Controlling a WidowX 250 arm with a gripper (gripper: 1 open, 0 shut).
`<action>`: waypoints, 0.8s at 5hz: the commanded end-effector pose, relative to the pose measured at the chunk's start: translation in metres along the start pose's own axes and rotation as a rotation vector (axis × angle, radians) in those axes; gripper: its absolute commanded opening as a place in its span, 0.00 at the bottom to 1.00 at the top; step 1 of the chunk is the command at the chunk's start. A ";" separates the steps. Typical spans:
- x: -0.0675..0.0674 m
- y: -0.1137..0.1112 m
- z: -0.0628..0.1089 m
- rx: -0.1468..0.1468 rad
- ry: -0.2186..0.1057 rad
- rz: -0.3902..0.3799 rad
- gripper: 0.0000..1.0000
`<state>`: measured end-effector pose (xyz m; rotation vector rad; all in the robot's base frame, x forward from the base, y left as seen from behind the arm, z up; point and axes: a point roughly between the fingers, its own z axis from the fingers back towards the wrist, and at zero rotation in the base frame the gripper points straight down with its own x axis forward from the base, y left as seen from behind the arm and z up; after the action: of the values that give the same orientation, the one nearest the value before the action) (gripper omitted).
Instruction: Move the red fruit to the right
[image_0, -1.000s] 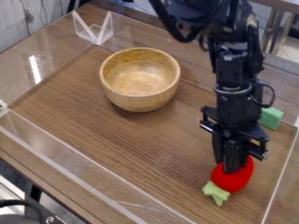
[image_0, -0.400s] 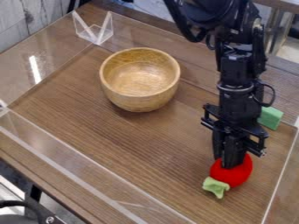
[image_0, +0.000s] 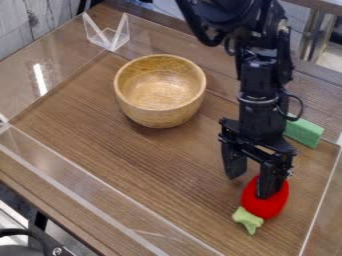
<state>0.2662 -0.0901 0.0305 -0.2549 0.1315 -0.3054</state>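
The red fruit (image_0: 263, 204), a small bright red toy strawberry with a light green cap, lies on the wooden table near the front right. My gripper (image_0: 254, 173) hangs point-down just above and behind it, with its black fingers (image_0: 233, 162) spread apart and nothing between them. The right finger's tip stands in front of the fruit's top, and I cannot tell whether it touches.
A wooden bowl (image_0: 160, 90) stands left of centre. A flat green block (image_0: 307, 132) lies at the right, behind the arm. A clear plastic wall (image_0: 54, 160) rims the table, with a clear folded stand (image_0: 106, 33) at the back left.
The jaws have opened and let go of the red fruit. The gripper has shifted slightly left and up. The fruit rests on the table.
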 end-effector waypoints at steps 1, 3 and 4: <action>0.004 0.000 0.023 0.017 -0.080 0.047 1.00; 0.003 -0.008 0.068 0.051 -0.114 -0.007 1.00; 0.001 -0.003 0.080 0.067 -0.160 0.009 1.00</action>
<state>0.2738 -0.0757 0.0915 -0.2126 0.0281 -0.2835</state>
